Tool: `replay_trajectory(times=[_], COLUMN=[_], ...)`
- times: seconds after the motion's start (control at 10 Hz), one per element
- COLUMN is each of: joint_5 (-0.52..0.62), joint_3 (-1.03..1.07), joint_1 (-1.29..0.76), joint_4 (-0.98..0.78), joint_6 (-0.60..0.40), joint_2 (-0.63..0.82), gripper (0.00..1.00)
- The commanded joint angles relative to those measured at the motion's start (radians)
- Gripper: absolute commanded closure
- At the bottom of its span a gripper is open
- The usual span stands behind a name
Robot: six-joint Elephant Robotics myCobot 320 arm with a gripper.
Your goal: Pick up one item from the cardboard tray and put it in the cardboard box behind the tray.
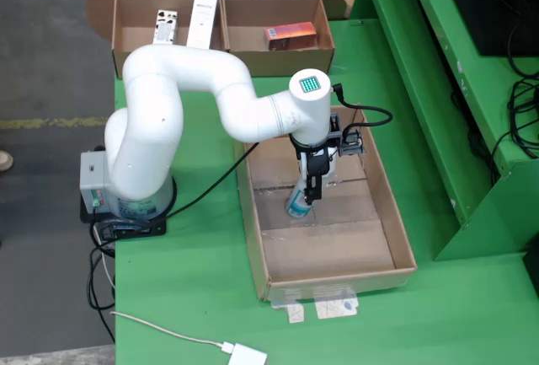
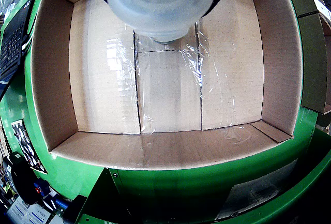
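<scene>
Translucent plastic bottle with rounded white base, pinched between the black gripper's fingers just below the wrist, above the cardboard tray; probably light, stiff, slippery, best gripped mid-body

green table, white adapter, black cables

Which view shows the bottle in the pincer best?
The view from above: the bottle shows partly hidden by the fingers, tilted, over the tray. The view riding on the pincer shows only its blurred translucent body.
</scene>
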Motion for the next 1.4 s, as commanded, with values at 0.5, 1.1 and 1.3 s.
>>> replay_trajectory(times=[0.5, 1.1, 1.3], joint_5=[-0.010, -0.021, -0.026], joint_3=[-0.032, -0.007, 0.002], joint_1=[0.001, 0.012, 0.017], joint_4=[0.017, 0.007, -0.011], joint_6=[0.015, 0.021, 0.025], joint_2=[0.174, 0.222, 0.258], gripper=[1.00, 1.00, 1.00])
